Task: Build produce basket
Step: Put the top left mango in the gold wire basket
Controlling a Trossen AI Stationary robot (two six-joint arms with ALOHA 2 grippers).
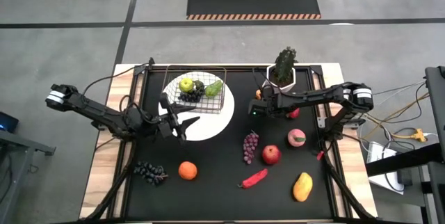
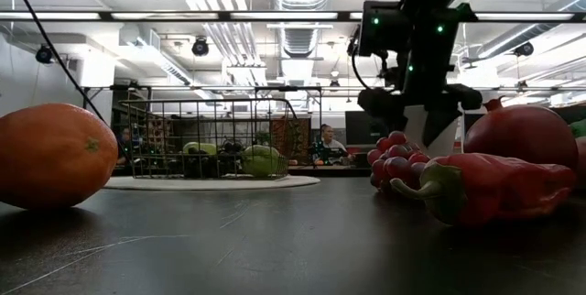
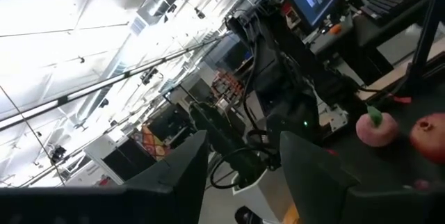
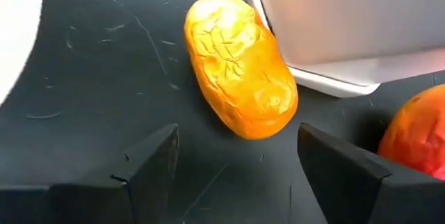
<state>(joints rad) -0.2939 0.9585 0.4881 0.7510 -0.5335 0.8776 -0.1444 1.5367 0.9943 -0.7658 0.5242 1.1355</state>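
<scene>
The basket (image 1: pixel 195 90) stood on the white plate (image 1: pixel 208 123) at the back-left of the black mat (image 1: pixel 222 189), holding a green apple (image 1: pixel 185 83), a pear (image 1: pixel 213 88) and a grape bunch (image 1: pixel 190 96). The left gripper (image 1: pixel 182 122) hung over the plate just in front of the basket, fingers apart and empty. The right gripper (image 4: pixel 236 158) was low over the mat beside the white pot (image 4: pixel 354 29), its 2 fingers spread wide with nothing between them. An orange oblong fruit (image 4: pixel 240 67) lay just ahead of its fingertips, touching the pot's foot or very nearly, and a reddish fruit (image 4: pixel 414 133) lay close by at the side.

The rest of the produce was loose on the mat: a second grape bunch (image 1: pixel 250 146), a pomegranate, a peach (image 1: pixel 296 138), a chili (image 1: pixel 254 178), a mango (image 1: pixel 302 186), an orange (image 1: pixel 187 170) and a third grape bunch (image 1: pixel 150 172). The mat covered a wooden table (image 1: pixel 97 175) on a grey floor (image 1: pixel 62 43), with a hazard-striped dark mat (image 1: pixel 254 3) farther back. The potted plant (image 1: pixel 284 64) stood at the back-right. In the low view the room showed ceiling ducts, lights and a seated person (image 2: pixel 325 144) beyond the table.

The left arm (image 1: pixel 97 111) reached in from the left edge, stretched low toward the plate. The right arm (image 1: pixel 327 97) came from the right edge, extended leftward past the pot, with its wrist tipped down.
</scene>
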